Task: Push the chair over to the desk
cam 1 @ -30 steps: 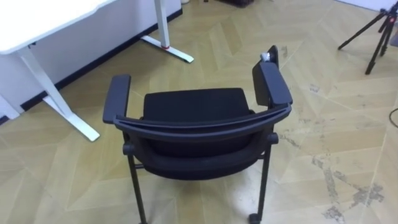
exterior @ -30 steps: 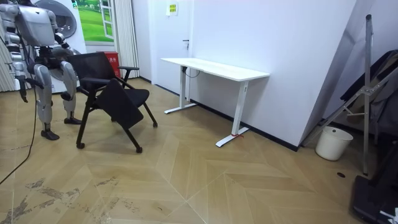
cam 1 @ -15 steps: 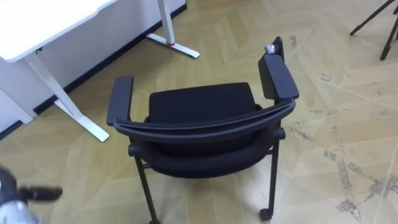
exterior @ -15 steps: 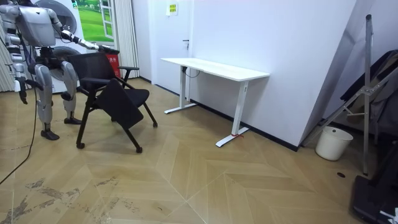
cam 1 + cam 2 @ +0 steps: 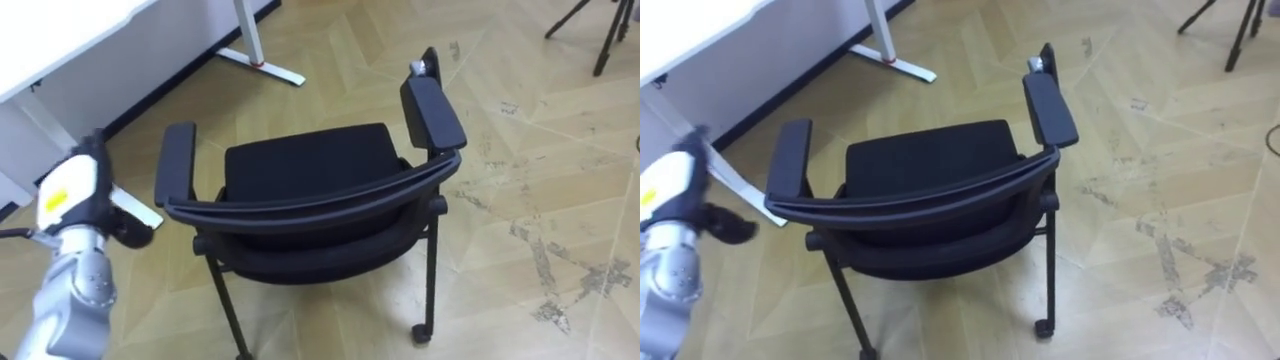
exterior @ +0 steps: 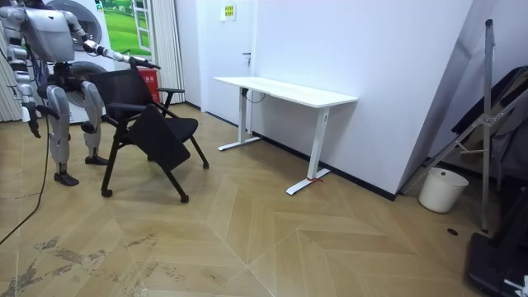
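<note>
Hands: left hand (image 5: 70, 190) beside armrest (image 5: 178, 165), clear of it, grip open; right hand (image 6: 31, 125) hangs at side | chair (image 5: 305, 175) on floor (image 5: 520, 150), back rail (image 5: 310, 200) toward robot, desk (image 5: 60, 40) beyond | judged stiff, light-rolling on castors (image 5: 420, 332); push mid back rail, else it swerves.

The black chair (image 5: 310, 200) stands upright on the wood floor, seat facing away from the robot.
</note>
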